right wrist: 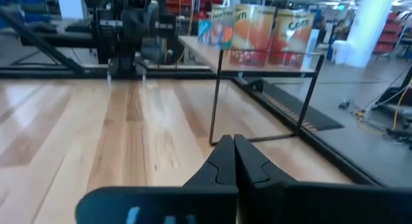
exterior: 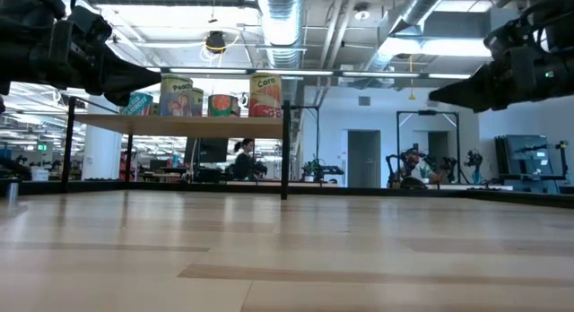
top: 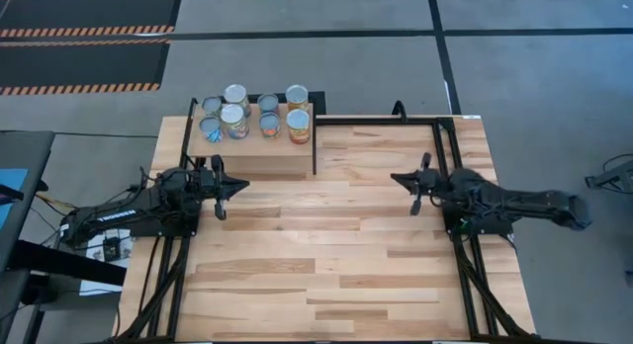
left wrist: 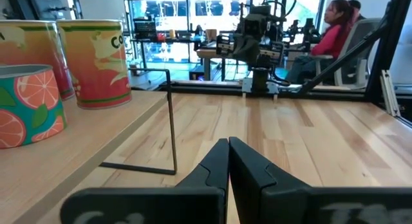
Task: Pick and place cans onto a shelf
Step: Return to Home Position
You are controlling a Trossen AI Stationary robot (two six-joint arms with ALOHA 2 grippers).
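Observation:
Several cans (top: 255, 114) stand upright on their bottoms on the flat top of the shelf (top: 259, 154), a pale wooden platform on thin black legs at the table's far left. The low view shows the cans (exterior: 215, 97) lined up on the shelf (exterior: 179, 125). My left gripper (top: 243, 183) is shut and empty, pointing level toward the table's middle, just on the near side of the shelf. Its wrist view has cans (left wrist: 96, 60) close by. My right gripper (top: 395, 177) is shut and empty too, level, facing the left one across the table. From its wrist view the cans (right wrist: 257, 34) stand farther off.
Bare planked tabletop (top: 316, 255) lies between and in front of the two arms. A black metal frame (top: 435, 122) runs along the table's far and side edges. A thin black shelf leg (left wrist: 172, 121) stands near my left gripper. A seated person (left wrist: 328, 31) shows beyond the table.

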